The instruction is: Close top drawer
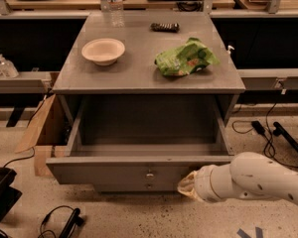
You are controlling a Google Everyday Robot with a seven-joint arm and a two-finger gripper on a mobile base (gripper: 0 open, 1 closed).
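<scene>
Pincer [185,187] at the right end of the top drawer's [104,173] front panel, low on it and touching or nearly so; whether its jaws stood apart or together could not be told.

The top drawer stood pulled well out beneath the worktop [139,81], its interior bare and its front nearest the camera. To close it well, the push would best be delivered squarely into the panel and straight toward the cabinet. Contact lay right of the knob [149,174], so an off-centre shove could skew the drawer on its runners; shifting toward the middle and pressing slowly and evenly seemed wiser. Counted: one open drawer; two knobs, the second [149,186] on the front below; on the worktop one bowl [103,50], one green bag [185,57], one clear bottle [115,4] and one small dark object [165,27].
</scene>
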